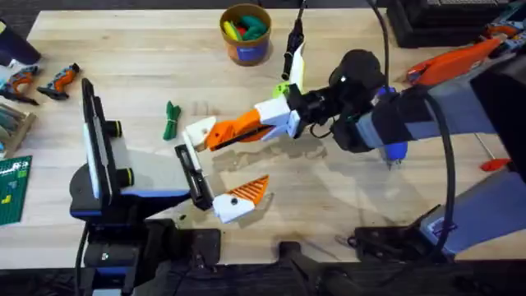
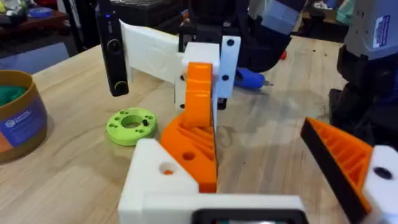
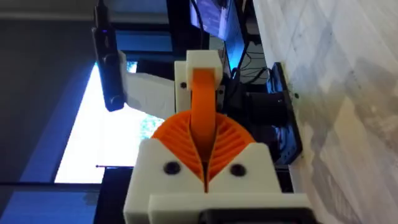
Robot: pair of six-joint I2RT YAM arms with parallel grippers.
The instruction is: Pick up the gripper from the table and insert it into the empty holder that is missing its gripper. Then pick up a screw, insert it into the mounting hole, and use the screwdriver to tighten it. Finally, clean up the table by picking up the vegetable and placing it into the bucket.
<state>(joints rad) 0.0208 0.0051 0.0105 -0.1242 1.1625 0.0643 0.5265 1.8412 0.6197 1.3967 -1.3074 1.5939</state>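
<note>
Orange, the loose gripper (image 3: 204,115) sits clamped between the right arm's fingers (image 3: 205,165), its far end pressed into the white holder (image 1: 197,131) on the left arm's jaw. The left arm's own fingers (image 1: 220,168) stand wide apart. Beyond, the vegetable (image 1: 171,120) lies on the tabletop (image 1: 148,66), the bucket (image 1: 246,34) farther back.

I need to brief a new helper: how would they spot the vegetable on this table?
Start at the yellow-orange bucket at the table's far edge, then come toward the arms' bases and slightly left. The vegetable lies there alone on bare wood: slim, dark green, pinched mid-length, unlike the round lime-green disc.
</note>
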